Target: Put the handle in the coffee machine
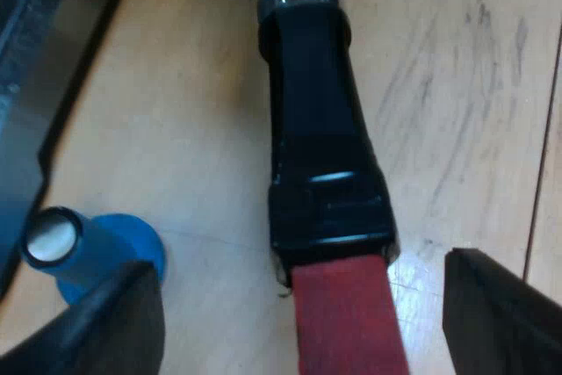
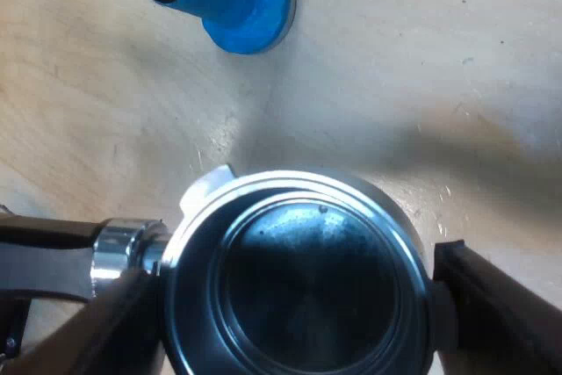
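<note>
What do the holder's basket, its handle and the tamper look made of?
Basket: bare metal, likely steel; bright reflections on its rim.
Handle: glossy black plastic, judging by its highlights; red end matte.
Tamper: smooth blue, plastic or coated; its cap looks metallic.

Light wooden table (image 1: pixel 193 111), smooth, streaked with grey scuffs and crossed by one thin dark seam. Bears a blue tamper (image 2: pixel 241 2), standing on its broad blue end with the round pale end up. Bears also, near the tamper, a dark thing (image 1: pixel 31 68) with a straight edge. Runs beneath a metal holder (image 2: pixel 307 287) with a black handle ending in red, apart from the tamper; resting or lifted, cannot tell.
</note>
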